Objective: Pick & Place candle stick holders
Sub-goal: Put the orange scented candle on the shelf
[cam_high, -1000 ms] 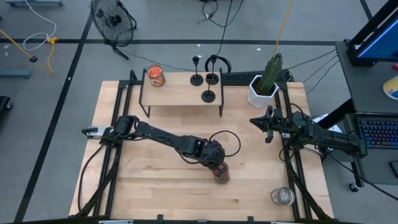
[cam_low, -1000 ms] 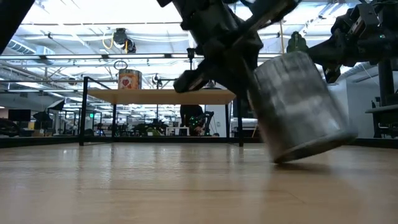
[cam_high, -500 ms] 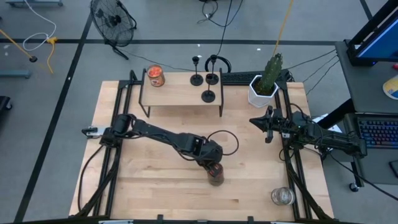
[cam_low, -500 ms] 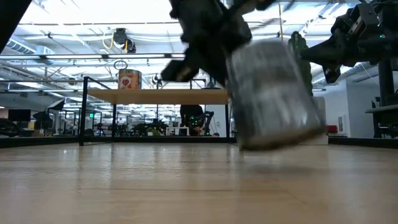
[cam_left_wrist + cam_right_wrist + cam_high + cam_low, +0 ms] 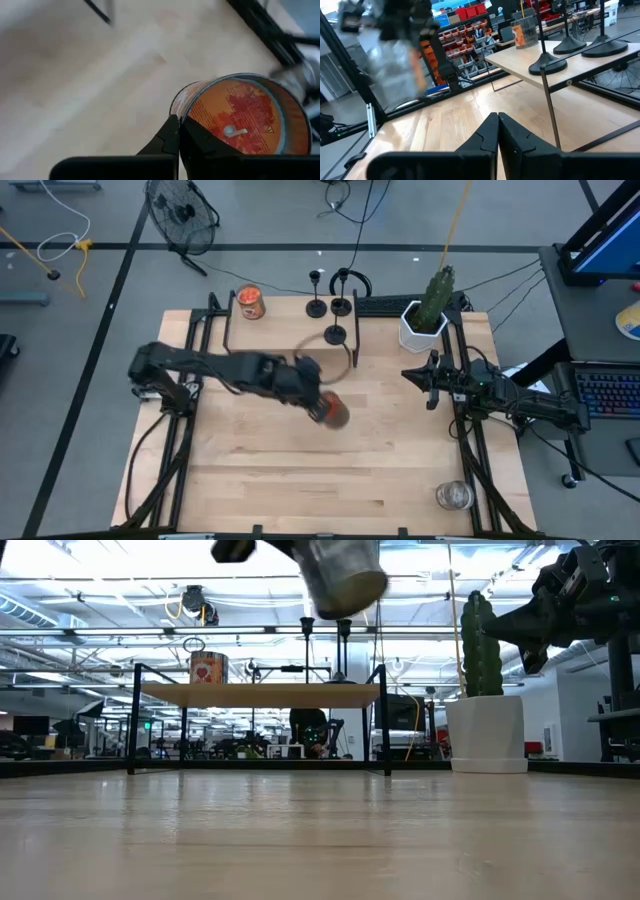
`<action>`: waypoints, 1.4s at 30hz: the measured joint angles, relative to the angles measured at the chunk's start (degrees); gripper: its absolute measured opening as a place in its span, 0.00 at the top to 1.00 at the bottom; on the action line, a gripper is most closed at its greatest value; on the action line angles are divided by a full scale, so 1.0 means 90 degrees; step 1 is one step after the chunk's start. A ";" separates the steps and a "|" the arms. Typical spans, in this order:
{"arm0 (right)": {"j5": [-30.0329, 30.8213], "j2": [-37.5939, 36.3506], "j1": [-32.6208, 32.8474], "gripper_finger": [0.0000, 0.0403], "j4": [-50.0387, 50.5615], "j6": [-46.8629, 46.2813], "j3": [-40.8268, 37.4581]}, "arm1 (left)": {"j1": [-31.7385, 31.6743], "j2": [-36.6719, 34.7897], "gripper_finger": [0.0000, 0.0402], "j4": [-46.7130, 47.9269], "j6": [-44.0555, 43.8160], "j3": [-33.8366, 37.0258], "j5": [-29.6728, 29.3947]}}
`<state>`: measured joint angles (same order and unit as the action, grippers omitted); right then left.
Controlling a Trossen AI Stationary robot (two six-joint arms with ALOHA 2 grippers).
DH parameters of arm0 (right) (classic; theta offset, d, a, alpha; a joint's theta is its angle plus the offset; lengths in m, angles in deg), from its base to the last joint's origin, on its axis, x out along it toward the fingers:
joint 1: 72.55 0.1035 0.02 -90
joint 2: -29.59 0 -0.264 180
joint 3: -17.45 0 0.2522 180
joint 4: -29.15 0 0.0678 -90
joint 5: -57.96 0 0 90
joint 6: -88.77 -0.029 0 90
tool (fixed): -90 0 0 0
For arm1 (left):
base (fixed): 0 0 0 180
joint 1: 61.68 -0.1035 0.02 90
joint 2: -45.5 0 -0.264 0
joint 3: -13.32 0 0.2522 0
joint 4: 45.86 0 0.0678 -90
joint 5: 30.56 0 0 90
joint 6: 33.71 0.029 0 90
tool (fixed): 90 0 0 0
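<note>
Three candle stick holders (image 5: 336,334) stand on the low shelf (image 5: 290,330) near the surface's far edge. Left pincer (image 5: 318,406), clamped on an orange-filled jar (image 5: 331,411), raised mid-surface. Right pincer (image 5: 431,396) together, at right edge.

We are seeing our left gripper (image 5: 178,134) pinching its fingers together on the rim of a glass jar (image 5: 240,117) with orange contents, above the wooden worktop (image 5: 85,85)

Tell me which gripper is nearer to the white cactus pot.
Right. The right gripper waits just in front of the cactus pot, on its side of the table. The left gripper holds an orange jar near mid-table, farther away.
</note>
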<state>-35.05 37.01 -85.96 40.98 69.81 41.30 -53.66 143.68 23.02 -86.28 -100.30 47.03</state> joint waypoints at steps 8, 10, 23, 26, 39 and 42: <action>0.0018 0.0000 0.0000 1.00 -0.0001 0.0017 0.0000 | -0.0547 -0.0880 1.00 0.0438 0.0176 0.0000 -0.0954; 0.0019 0.0000 0.0000 1.00 -0.0003 0.0015 0.0000 | -0.0740 -0.0973 1.00 0.0540 0.0237 0.0000 -0.1087; 0.0022 0.0000 0.0000 1.00 -0.0018 0.0040 0.0000 | -0.2082 -0.1133 1.00 0.1034 0.0707 0.0000 -0.1350; 0.0024 -0.0001 0.0000 1.00 -0.0018 0.0032 0.0000 | -0.2438 -0.1128 1.00 0.1056 0.0850 0.0000 -0.1362; 0.0024 0.0000 0.0000 1.00 -0.0018 0.0015 0.0000 | -0.4198 -0.1094 1.00 0.0861 0.1976 0.0000 -0.0771; 0.0027 0.0000 0.0000 1.00 -0.0018 0.0015 0.0000 | -0.4457 -0.1097 1.00 0.0845 0.2227 0.0000 -0.0670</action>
<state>-34.81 37.01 -85.96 40.82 69.94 41.30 -93.77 133.81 30.63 -66.24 -100.30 41.00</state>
